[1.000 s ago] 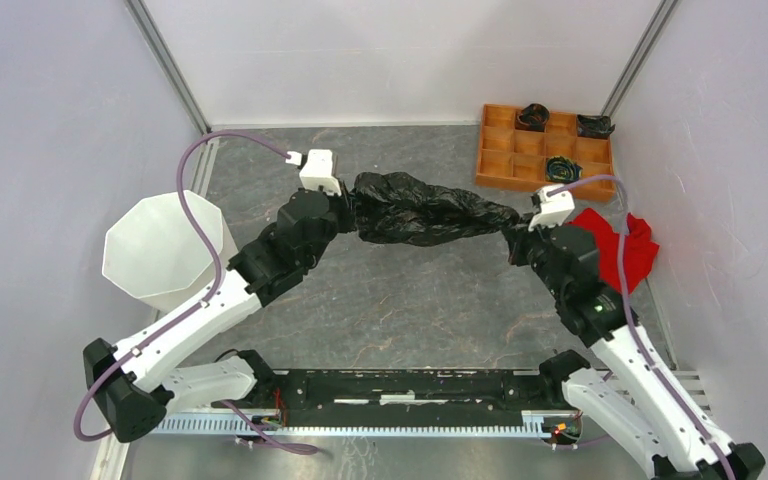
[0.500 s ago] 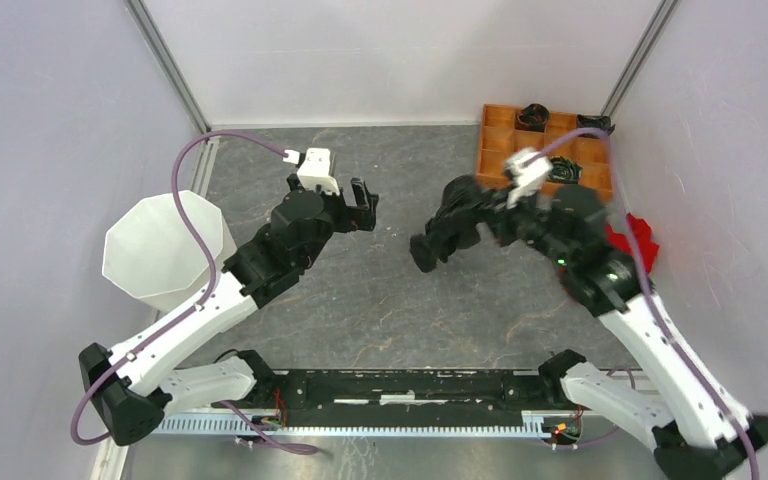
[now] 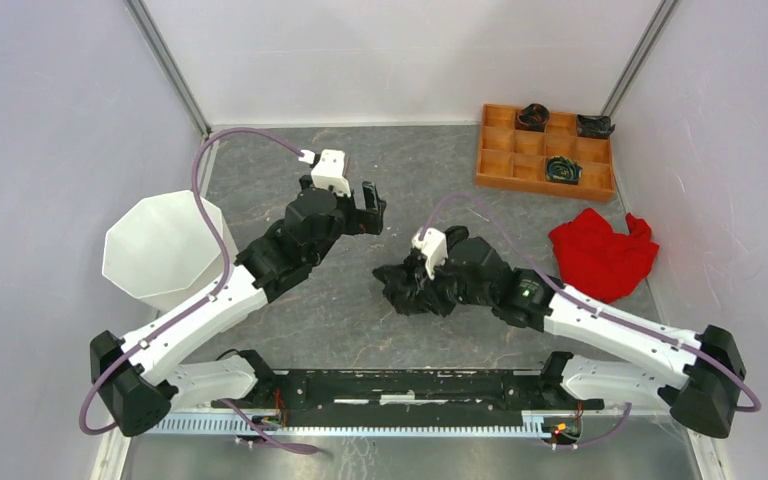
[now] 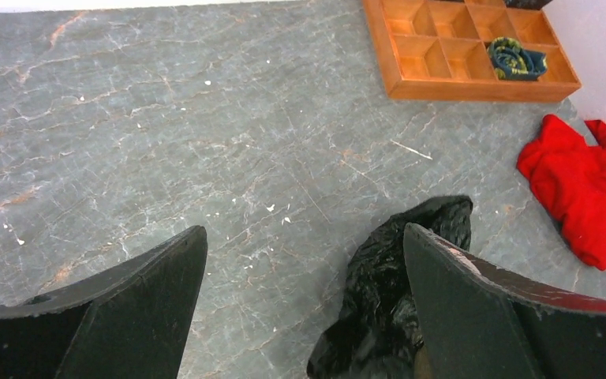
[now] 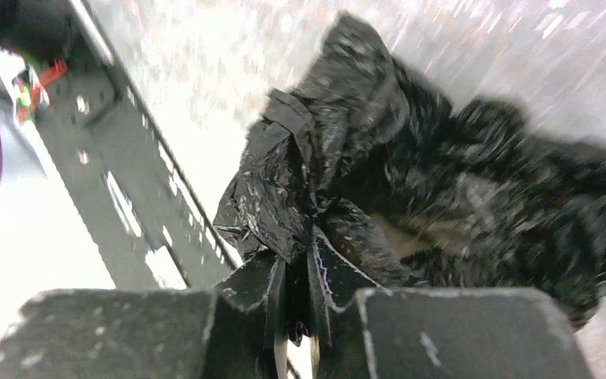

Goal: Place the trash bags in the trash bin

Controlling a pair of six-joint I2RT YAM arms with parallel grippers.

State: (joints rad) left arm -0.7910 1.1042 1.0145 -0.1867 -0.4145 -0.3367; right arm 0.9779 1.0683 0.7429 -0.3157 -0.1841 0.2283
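Note:
The black trash bag [image 3: 407,290] hangs crumpled above the grey table just right of centre. My right gripper [image 3: 422,280] holds it up, its narrow jaws pinching a fold of the glossy film [image 5: 284,189], as the right wrist view shows around the gripper [image 5: 296,243]. My left gripper [image 3: 368,208] hangs open over bare table, up and left of the bag, holding nothing. In the left wrist view the bag [image 4: 398,284] sits below the right finger, outside the gripper [image 4: 304,229]. The white trash bin [image 3: 165,250] stands at the far left beside the left arm.
An orange compartmented tray [image 3: 545,150] with small dark items sits at the back right. A red cloth [image 3: 602,258] lies near the right wall. The walls close in on three sides. The arms' black base rail [image 3: 400,388] runs along the near edge.
My left gripper let go of the bag and opened wide. My right arm swung the stretched bag back, then down toward the near centre, where it now hangs bunched up.

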